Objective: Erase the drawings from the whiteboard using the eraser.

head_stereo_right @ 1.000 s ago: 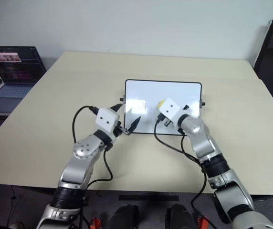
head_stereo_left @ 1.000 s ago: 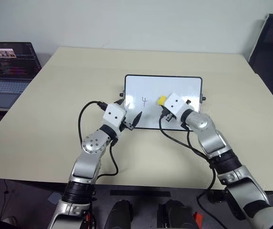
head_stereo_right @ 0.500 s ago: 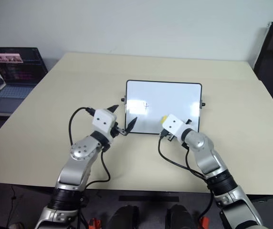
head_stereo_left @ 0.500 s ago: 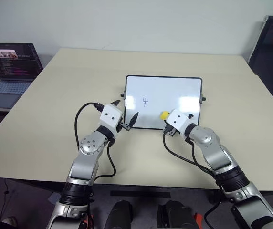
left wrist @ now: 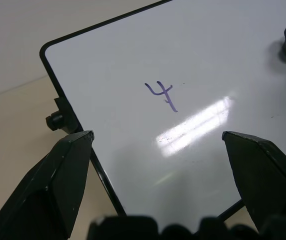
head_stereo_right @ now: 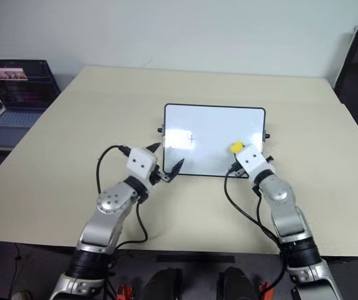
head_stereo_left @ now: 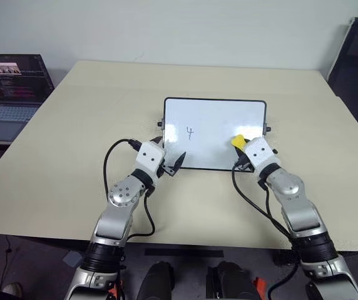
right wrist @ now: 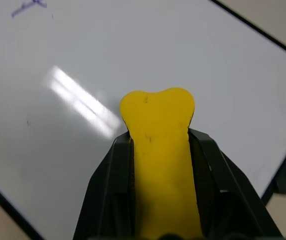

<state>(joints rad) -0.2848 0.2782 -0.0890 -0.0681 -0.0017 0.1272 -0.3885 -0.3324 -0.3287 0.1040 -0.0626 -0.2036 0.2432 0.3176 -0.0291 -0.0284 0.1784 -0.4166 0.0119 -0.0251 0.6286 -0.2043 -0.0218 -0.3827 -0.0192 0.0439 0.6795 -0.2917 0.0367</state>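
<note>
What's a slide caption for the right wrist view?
Right gripper shut on the yellow eraser over the whiteboard, one drawing left.

Beige table (head_stereo_left: 72,125), pale wall (head_stereo_left: 179,25), open laptop (head_stereo_left: 10,84), perhaps a dark chair (head_stereo_left: 357,56)

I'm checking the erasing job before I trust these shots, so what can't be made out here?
- Whether the eraser touches the whiteboard: its black base is hidden under the yellow top in the right wrist view and too small in the head views.
- Faint leftover marks near the "4": too small in the head views.
- The right gripper, shut on the eraser: its body hides the board's near right corner in the head views.
</note>
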